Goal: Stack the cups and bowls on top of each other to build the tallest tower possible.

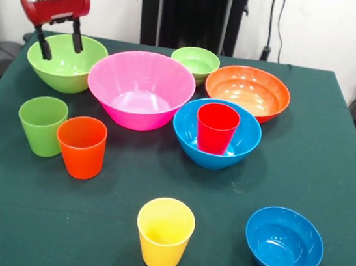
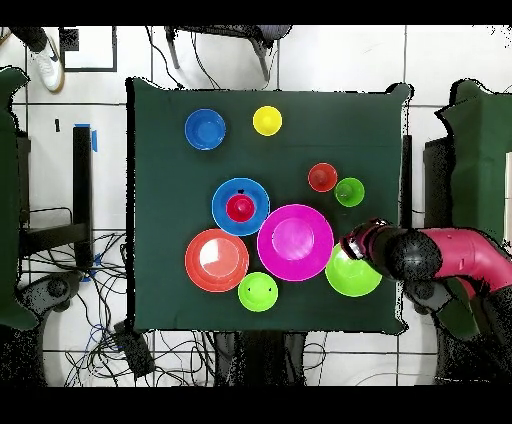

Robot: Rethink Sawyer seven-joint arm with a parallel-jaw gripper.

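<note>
My released pincer [image 1: 60, 36] hovers over the big glossy light-green plastic bowl [image 1: 66, 62] at the desk's [image 1: 331, 166] corner; only the red plastic cup [image 1: 217, 127] stands stacked, inside the big glossy blue bowl [image 1: 216, 134], everything else loose.

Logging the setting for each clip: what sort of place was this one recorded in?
Most likely a robotics lab or test room, not a home. A green-clothed table stands on a tiled floor, loose cables trail beside it, and a red and black arm's gripper hangs above plastic bowls.
</note>
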